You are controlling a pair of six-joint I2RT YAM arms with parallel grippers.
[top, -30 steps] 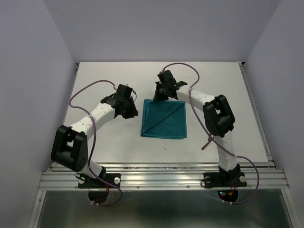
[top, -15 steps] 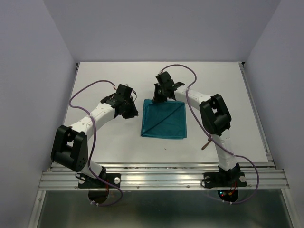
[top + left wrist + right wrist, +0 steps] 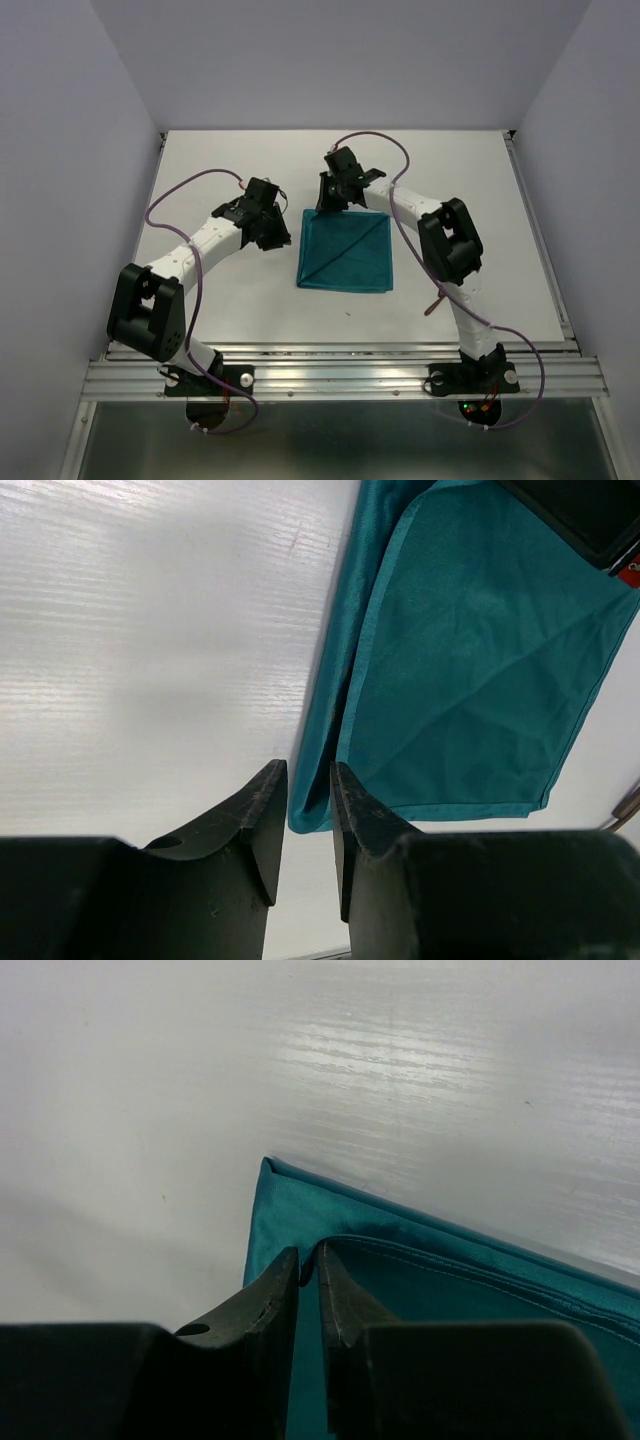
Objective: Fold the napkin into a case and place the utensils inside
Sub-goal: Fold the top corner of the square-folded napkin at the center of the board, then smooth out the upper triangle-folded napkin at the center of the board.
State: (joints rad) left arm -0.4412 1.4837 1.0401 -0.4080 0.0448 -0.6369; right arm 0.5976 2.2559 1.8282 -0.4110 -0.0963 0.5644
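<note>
The teal napkin (image 3: 346,250) lies flat on the white table, folded into a rough square with a diagonal crease. In the left wrist view its upper layer (image 3: 470,660) sits slightly inside the lower one. My right gripper (image 3: 334,196) is at the napkin's far left corner. Its jaws (image 3: 309,1253) stand a sliver apart, so it is open, with the upper layer's corner (image 3: 340,1245) right at the tips. My left gripper (image 3: 271,233) hovers just left of the napkin, open by a narrow gap (image 3: 308,770), with nothing in it. One reddish-brown utensil (image 3: 436,299) lies beside the right arm.
The right arm's forearm (image 3: 412,208) passes over the table beyond the napkin's far right corner. A metal rail (image 3: 340,375) runs along the near edge. Grey walls enclose the table on three sides.
The right gripper has shifted slightly left and farther along the napkin's far edge, and its jaws have parted a little. The left arm has not moved.
</note>
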